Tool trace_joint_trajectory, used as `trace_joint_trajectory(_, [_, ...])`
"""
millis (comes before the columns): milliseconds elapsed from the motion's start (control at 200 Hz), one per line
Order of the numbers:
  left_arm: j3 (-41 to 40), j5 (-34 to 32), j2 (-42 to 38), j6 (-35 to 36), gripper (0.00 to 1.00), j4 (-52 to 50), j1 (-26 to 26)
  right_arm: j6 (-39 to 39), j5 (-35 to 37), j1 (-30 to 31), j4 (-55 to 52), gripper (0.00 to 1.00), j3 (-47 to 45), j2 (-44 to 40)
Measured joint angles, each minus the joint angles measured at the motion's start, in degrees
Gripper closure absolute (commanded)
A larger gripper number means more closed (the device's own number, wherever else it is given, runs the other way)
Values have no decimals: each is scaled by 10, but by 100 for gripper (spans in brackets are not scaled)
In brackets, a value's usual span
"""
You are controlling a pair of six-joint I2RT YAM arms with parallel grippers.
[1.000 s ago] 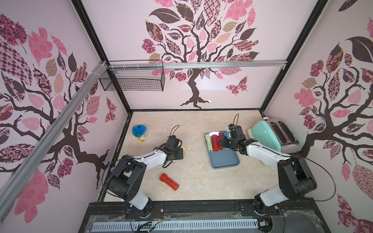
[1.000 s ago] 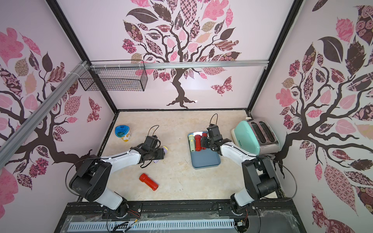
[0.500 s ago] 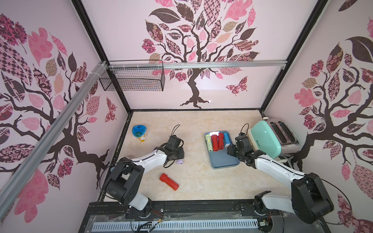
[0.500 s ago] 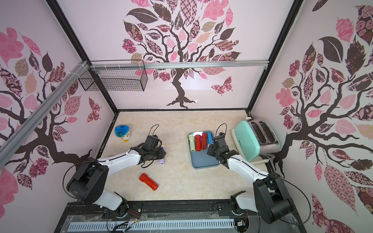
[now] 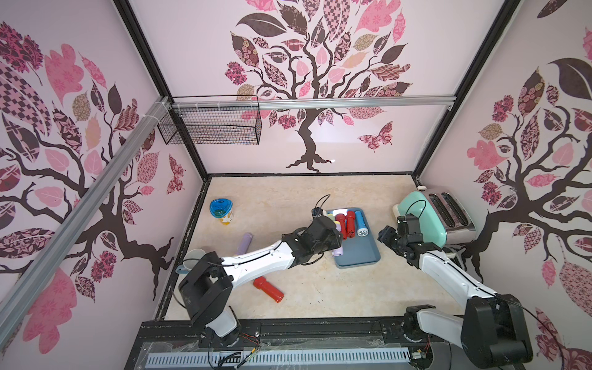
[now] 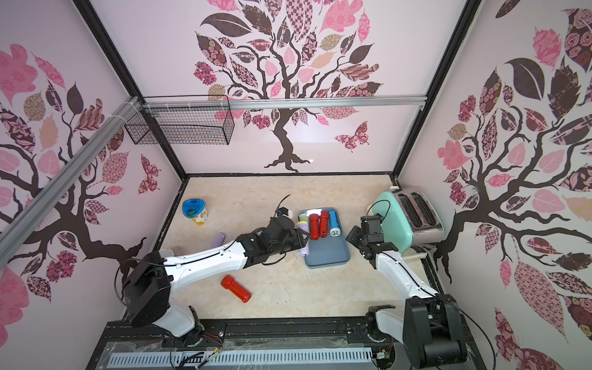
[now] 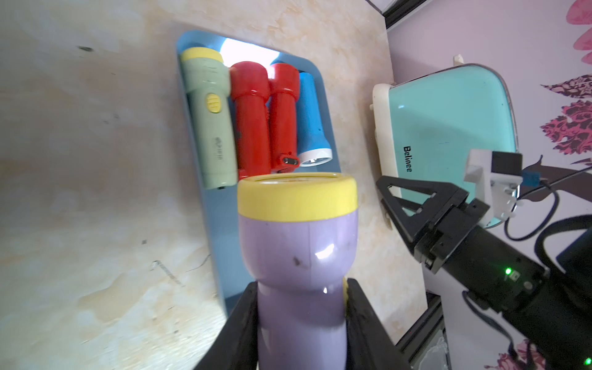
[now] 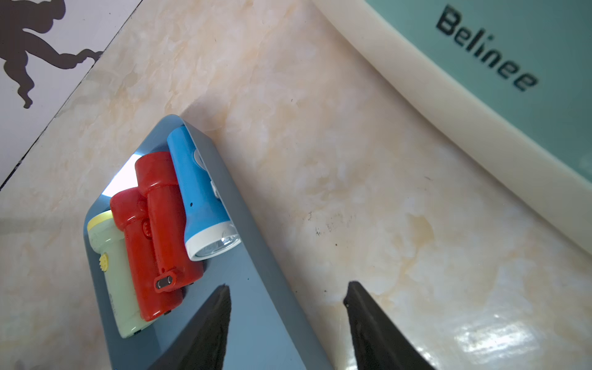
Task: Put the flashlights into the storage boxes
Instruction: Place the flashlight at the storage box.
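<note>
The left gripper [image 7: 302, 288] clamps a lilac flashlight [image 7: 298, 250] over the left edge of the slate-blue tray [image 5: 358, 254], centre-right in a top view. Four other flashlights [image 5: 350, 221] lie in its upper end. The right gripper [image 8: 287, 285], at the frame's bottom, gapes empty.

On your beige marbled tabletop [image 5: 288, 198] you have a slate-blue tray [image 5: 358, 261] right of centre, a mint toaster [image 5: 426, 217] at the right edge, a blue-lidded jar [image 5: 221, 211] far left, and a lilac flashlight [image 5: 245, 242] and a red flashlight [image 5: 268, 289] lying loose.
</note>
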Motion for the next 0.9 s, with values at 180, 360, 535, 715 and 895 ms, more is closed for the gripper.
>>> trace_joint_trajectory(180, [106, 28, 128, -30, 62, -6, -5, 2, -5, -23, -14, 37, -13, -34])
trace_joint_trajectory(360, [199, 74, 222, -44, 64, -33, -4, -4, 7, -36, -29, 37, -13, -67])
trace_joint_trajectory(535, [213, 92, 262, -87, 65, -20, -6, -12, 14, -36, -29, 37, -13, -79])
trace_joint_trajectory(715, [239, 82, 295, -104, 66, -10, -14, -17, 24, -36, -33, 37, -13, -81])
trace_joint_trajectory(895, [282, 79, 323, -104, 66, -4, -32, -21, 35, -36, -35, 37, -13, -90])
